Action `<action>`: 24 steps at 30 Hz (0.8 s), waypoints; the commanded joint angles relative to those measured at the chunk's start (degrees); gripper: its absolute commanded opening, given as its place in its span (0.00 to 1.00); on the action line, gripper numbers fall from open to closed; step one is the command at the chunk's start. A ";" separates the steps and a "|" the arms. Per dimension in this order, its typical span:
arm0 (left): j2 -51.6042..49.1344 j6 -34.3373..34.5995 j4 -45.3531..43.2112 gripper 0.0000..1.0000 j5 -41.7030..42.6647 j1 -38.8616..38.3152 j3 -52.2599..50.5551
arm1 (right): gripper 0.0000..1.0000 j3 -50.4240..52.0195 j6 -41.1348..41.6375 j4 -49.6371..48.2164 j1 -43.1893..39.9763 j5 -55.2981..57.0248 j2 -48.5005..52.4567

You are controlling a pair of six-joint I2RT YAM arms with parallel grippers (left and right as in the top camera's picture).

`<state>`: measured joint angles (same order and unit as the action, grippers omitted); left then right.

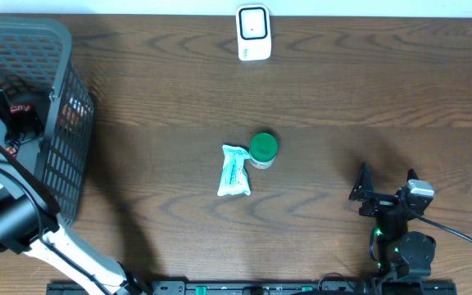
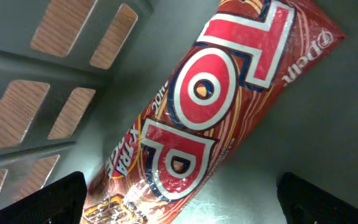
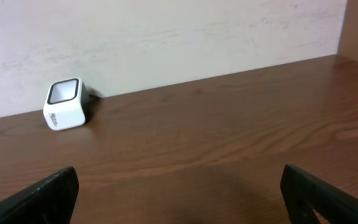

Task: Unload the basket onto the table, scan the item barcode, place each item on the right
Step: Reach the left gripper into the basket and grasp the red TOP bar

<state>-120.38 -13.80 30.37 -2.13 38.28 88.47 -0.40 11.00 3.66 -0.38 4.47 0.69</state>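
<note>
A red snack packet (image 2: 210, 106) printed with "TOP" lies slantwise on the grey floor of the basket (image 2: 36, 68). My left gripper (image 2: 184, 200) hangs open just above it, one black finger on each side of the packet's lower end, not touching it. The white barcode scanner (image 1: 253, 31) stands at the far edge of the table; the right wrist view has the scanner (image 3: 65, 104) at the left by the wall. My right gripper (image 1: 384, 187) rests open and empty at the near right, the same right gripper (image 3: 179, 193) facing bare wood.
The grey mesh basket (image 1: 65, 156) fills the left side, with the left arm (image 1: 11, 217) reaching into it. A green-lidded jar (image 1: 262, 148) and a white and teal packet (image 1: 234, 170) lie at mid table.
</note>
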 commanded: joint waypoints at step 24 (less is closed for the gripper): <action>5.60 12.26 1.68 0.07 1.73 0.55 -1.88 | 0.99 0.09 -0.81 0.22 0.48 -0.09 -0.31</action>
<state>-119.24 -4.82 31.35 -1.28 38.59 87.29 -0.40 11.03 3.66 -0.38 4.45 0.69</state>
